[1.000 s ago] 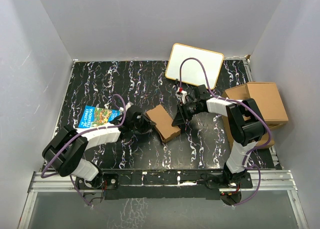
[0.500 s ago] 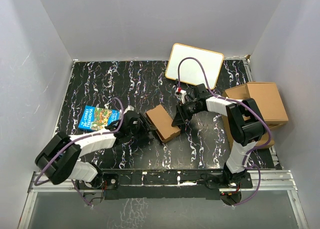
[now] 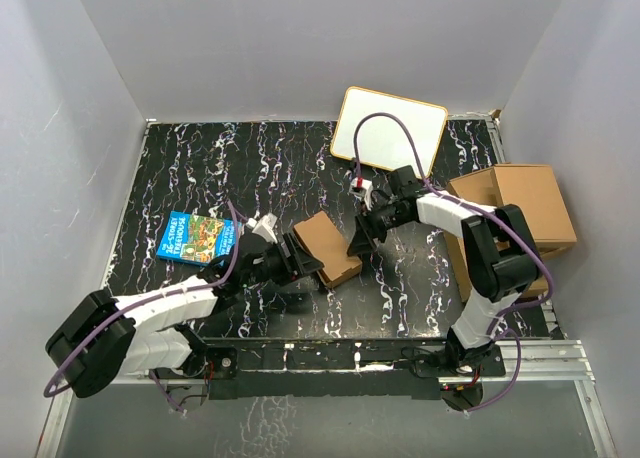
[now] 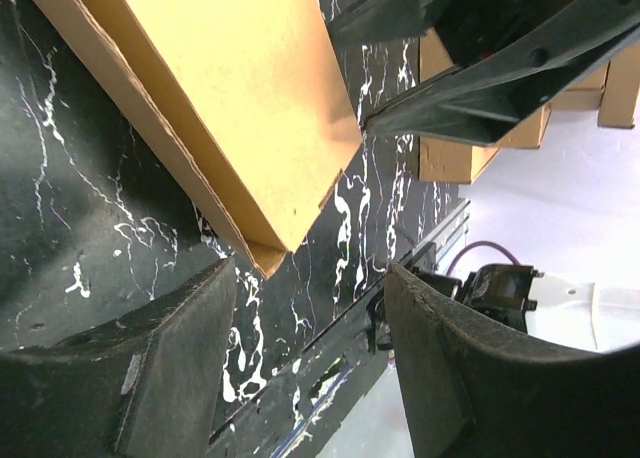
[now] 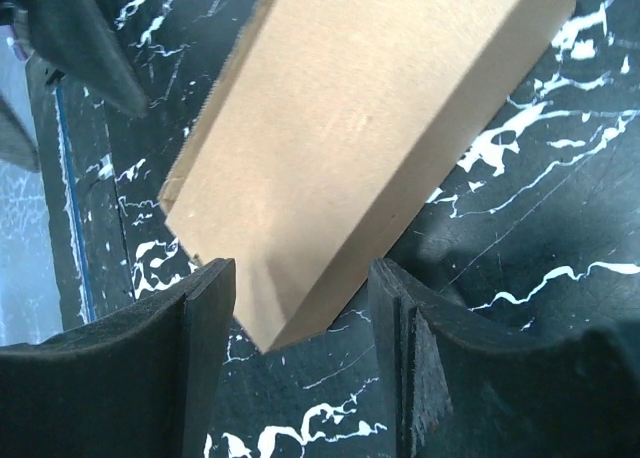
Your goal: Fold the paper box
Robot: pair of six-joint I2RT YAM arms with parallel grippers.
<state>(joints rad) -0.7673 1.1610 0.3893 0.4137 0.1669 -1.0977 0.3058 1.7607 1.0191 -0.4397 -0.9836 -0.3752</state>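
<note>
Near the worktop's middle: the paper box (image 3: pixel 326 246) sits on the black marbled worktop (image 3: pixel 200 168) as a small brown cardboard block, lying between my two pincers.
Left pincer: my left pincer (image 3: pixel 305 263) is spread. One corner of the box pokes toward the gap, and I see no pad touching it.
Right pincer: my right pincer (image 3: pixel 357 246) is also spread. It straddles the opposite corner without pinching it.
Weight: I judge the box to be light, thin corrugated card that is likely to skid if pushed from one side only.
Stiffness: I expect firm flat panels but weak creases and edges, so a hard squeeze could dent them.
Surface: it is matte paper, which should give fair grip for the pads.
Where to hold: I would press on opposite walls, with the pads flat on the panels and away from loose flap seams.
</note>
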